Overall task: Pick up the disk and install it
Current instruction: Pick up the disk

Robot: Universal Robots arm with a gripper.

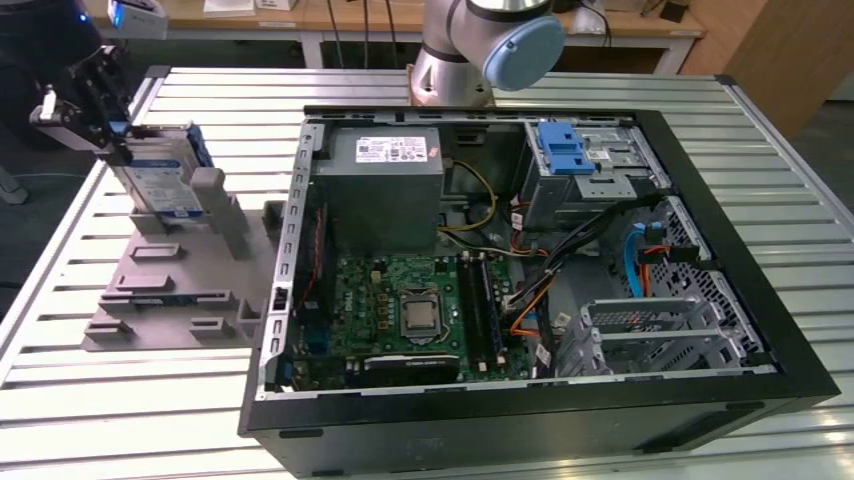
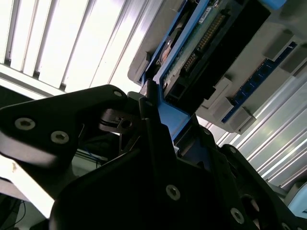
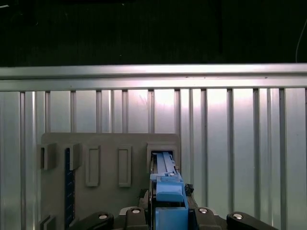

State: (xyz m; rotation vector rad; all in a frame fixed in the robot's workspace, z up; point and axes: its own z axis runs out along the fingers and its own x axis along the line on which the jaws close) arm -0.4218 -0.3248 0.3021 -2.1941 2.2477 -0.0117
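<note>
The disk (image 1: 166, 172) is largely covered by the gripper (image 1: 118, 148). In the exterior view only its labelled face and a strip of blue bracket clear the black fingers. In the second wrist view the disk (image 2: 192, 48) is cut off by the frame edge, so only the green circuit board and a connector row can be made out. In the first wrist view little more than the bracket's top edge (image 3: 165, 167) shows. How deep its lower end sits cannot be told.

The gripper (image 2: 158, 115) is clamped on the blue bracket, whose plastic is pinched between the dark fingers (image 2: 156, 139).

Directly below the gripper (image 3: 168, 206), the disk stands nearly upright in an end slot of a grey slotted holder (image 1: 160, 300). The holder's (image 3: 110, 143) neighbouring slots beside the gripper are open, and one of them carries a thin blue strip.

The holder lies on a ribbed aluminium table (image 1: 134, 400), which reaches past the gripper in both wrist views.

Well apart from the gripper, toward the exterior view's right, an open black computer case (image 1: 534, 420) lies on its side. Inside it are a grey power supply (image 1: 387, 180), a green motherboard (image 1: 400, 310), a blue latch (image 1: 567, 150) and a silver drive cage (image 1: 667, 335), with loose cables crossing between them. The arm's grey base (image 1: 487, 45) rises behind the case.
</note>
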